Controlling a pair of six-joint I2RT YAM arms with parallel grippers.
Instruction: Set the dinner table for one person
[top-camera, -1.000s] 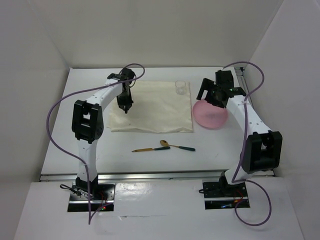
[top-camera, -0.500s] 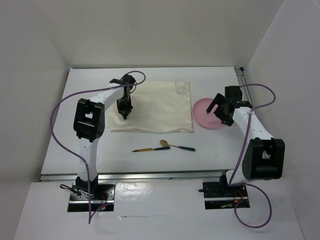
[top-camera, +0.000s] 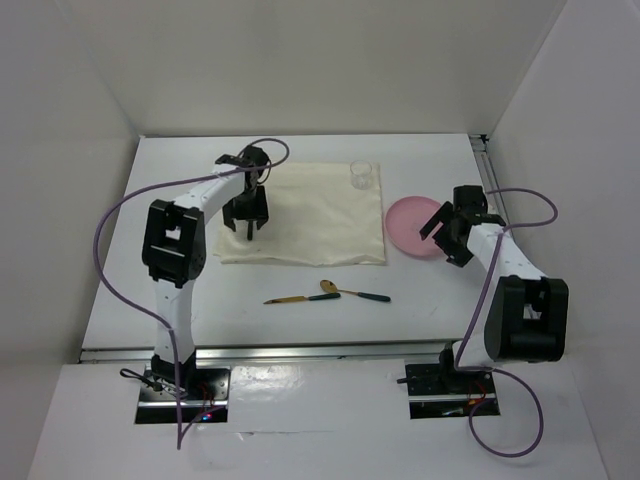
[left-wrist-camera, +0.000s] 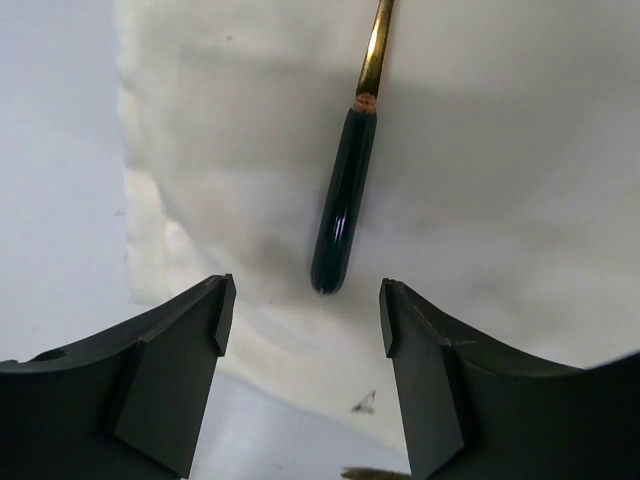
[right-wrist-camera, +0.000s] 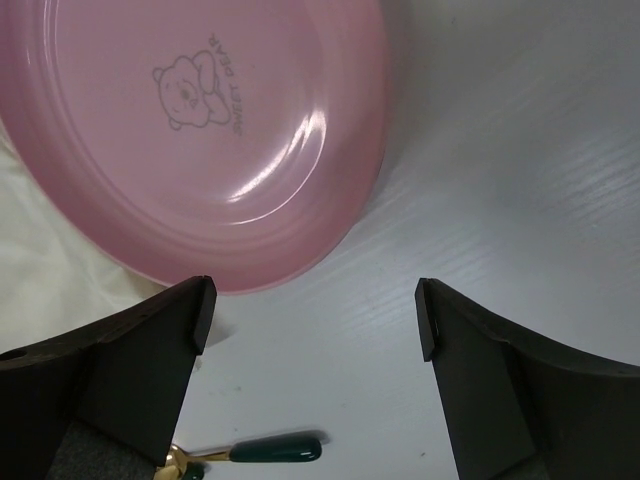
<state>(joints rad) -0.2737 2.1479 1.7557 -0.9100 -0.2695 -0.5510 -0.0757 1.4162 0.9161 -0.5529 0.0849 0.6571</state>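
On the white dinner table (top-camera: 440, 310) lies a cream cloth (top-camera: 320, 215). My left gripper (top-camera: 247, 224) hovers over the cloth's left part, open and holding nothing. In the left wrist view a utensil (left-wrist-camera: 343, 215) with a dark green handle and gold shaft lies on the cloth (left-wrist-camera: 500, 150) just ahead of the left gripper (left-wrist-camera: 305, 315). A pink plate (top-camera: 412, 225) rests on the table right of the cloth. My right gripper (top-camera: 447, 232) stands open at its right rim; the plate (right-wrist-camera: 200, 130) lies beyond the right gripper (right-wrist-camera: 315, 320).
A clear glass (top-camera: 361, 175) stands at the cloth's far right corner. A gold spoon with a green handle (top-camera: 355, 293) and another gold utensil (top-camera: 295, 298) lie on the table in front of the cloth. A metal rail (top-camera: 484, 160) runs along the right edge.
My left gripper has opened and the green-handled utensil now lies free on the cloth. My right gripper has drawn back from over the plate toward the near right.
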